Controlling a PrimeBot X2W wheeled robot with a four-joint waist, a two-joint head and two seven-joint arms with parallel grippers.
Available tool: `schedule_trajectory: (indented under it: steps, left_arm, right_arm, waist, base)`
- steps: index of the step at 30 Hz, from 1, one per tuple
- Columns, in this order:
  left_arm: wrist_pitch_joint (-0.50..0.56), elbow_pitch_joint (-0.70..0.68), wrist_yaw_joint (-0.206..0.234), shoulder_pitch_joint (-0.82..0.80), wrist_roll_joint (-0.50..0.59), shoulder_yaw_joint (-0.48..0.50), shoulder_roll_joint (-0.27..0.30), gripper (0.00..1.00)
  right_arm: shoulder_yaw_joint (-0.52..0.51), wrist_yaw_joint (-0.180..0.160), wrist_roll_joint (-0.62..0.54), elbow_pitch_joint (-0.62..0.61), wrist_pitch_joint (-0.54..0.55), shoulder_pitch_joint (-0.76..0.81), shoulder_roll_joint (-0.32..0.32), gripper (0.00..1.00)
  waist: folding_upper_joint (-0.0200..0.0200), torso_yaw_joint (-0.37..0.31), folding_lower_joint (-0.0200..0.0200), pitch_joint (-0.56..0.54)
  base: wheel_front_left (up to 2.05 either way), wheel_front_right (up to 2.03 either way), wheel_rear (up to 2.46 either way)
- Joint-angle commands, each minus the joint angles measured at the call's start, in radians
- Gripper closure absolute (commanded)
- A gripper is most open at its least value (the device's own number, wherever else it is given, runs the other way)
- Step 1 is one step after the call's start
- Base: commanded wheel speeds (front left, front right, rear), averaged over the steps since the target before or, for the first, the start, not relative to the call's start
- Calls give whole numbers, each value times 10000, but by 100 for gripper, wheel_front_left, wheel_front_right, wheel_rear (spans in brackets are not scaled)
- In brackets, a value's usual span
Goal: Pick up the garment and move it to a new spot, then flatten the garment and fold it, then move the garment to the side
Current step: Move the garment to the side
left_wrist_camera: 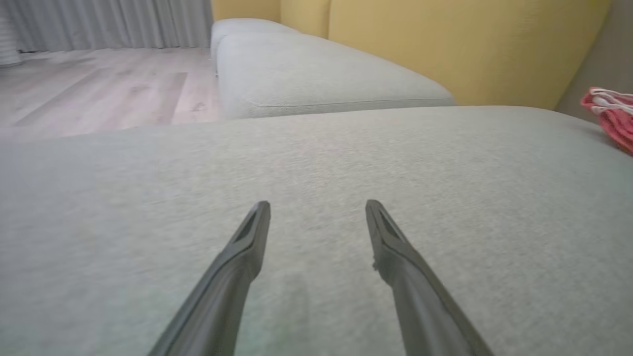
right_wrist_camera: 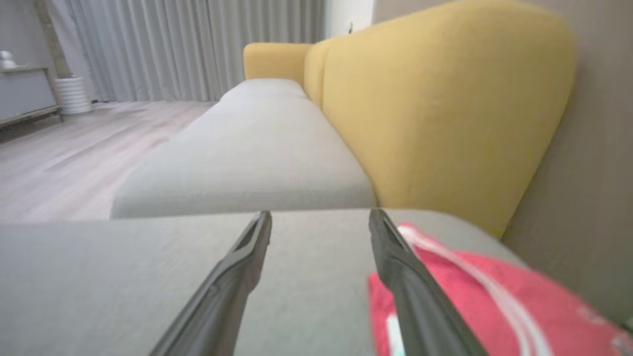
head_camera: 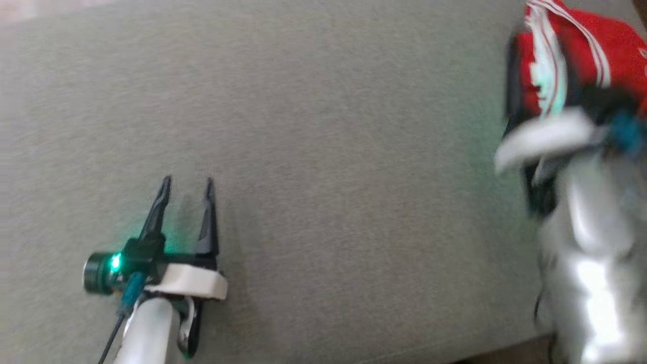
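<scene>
The folded red mesh jersey with white striped trim [head_camera: 581, 50] lies at the right end of a broad grey fabric seat cushion [head_camera: 323, 126]. In the head view it sits in the upper right corner, cut by the frame edge. The left wrist view catches a sliver of it [left_wrist_camera: 613, 116] at the far right, close to where the cushion meets the yellow upholstered backrest [left_wrist_camera: 470, 49]. The right wrist view has it [right_wrist_camera: 494, 306] low and to the right, near the backrest [right_wrist_camera: 435, 109] and a grey wall.

From the jersey leftward, the cushion is bare cloth all the way across. Its front edge shows as a dark strip at the bottom right of the head view.

One jersey and two claws can be counted. The right gripper [right_wrist_camera: 320, 213] has its two dark fingers spread apart, empty. One finger overlaps the jersey in its own view, but I cannot tell whether it touches. In the head view that arm is a blurred pale forearm [head_camera: 586, 242] just below the jersey. The left gripper [head_camera: 188, 182] hovers well apart from the jersey, fingers parted [left_wrist_camera: 317, 203], holding nothing.

The wrist views add at least one more grey seat cushion [right_wrist_camera: 257, 148], pale wooden floor [left_wrist_camera: 99, 89] and grey curtains [right_wrist_camera: 188, 44].
</scene>
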Motion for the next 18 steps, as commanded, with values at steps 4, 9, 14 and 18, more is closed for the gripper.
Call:
schedule_trajectory:
  steps: [4, 9, 14, 18]
  left_arm:
    - [-24, -311, 235, 496, -214, 810, 70, 0]
    - [-24, -369, 361, 916, -297, 1263, 50, 0]
    - [-24, -109, 233, 1208, -761, 1669, 33, 0]
    - [-24, -130, 152, 1308, -1043, 1711, 30, 0]
  right_arm:
    - [1157, -9, 1082, -1045, -92, 2063, 155, 0]
    - [1617, -9, 1713, -1238, -92, 3123, 159, 0]
    - [1855, -9, 1885, -1221, -92, 3764, 160, 0]
    - [1921, -9, 1925, -1188, -93, 3975, 161, 0]
  waist:
    - [0, 1179, -1, -702]
    - [0, 1649, -1, -1079]
    - [0, 1841, -1, -1503]
    - [0, 1864, -1, -1648]
  base:
    - [0, 0, 0]
    - [0, 0, 0]
    - [0, 0, 0]
    - [0, 0, 0]
